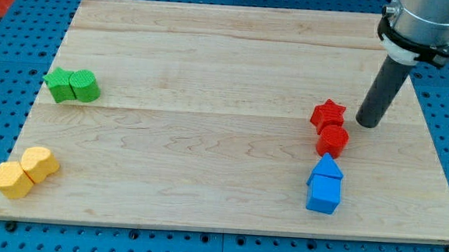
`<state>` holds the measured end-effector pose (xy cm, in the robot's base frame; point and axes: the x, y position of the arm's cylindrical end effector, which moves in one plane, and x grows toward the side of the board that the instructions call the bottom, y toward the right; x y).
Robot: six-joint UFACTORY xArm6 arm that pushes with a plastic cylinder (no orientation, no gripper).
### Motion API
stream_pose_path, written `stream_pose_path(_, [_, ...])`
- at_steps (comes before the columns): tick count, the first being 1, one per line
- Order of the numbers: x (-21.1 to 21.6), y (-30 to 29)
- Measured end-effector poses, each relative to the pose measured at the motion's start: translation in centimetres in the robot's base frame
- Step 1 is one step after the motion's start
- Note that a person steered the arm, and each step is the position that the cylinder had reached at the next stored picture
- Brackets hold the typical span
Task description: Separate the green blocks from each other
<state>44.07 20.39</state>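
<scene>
Two green blocks sit touching at the view's left: a green star-like block (58, 84) and a green cylinder (85, 86) to its right. My tip (367, 121) rests on the wooden board (213, 63) at the view's right, far from the green blocks. It stands just right of a red star block (327, 114), with a small gap between them.
A red cylinder (333, 140) touches the red star from below. Two blue blocks (326, 168) (323, 194) lie together below the red pair. Two yellow blocks (39, 164) (11, 179) sit together at the bottom left corner.
</scene>
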Motion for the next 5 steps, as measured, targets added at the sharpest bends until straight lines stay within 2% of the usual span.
stream_pose_path(1, [0.3, 0.2])
stream_pose_path(2, [-2.8, -0.4])
stream_pose_path(3, [-8.8, -10.6])
stream_pose_path(4, [-8.0, -23.5])
stream_pose_path(5, [4.0, -24.8])
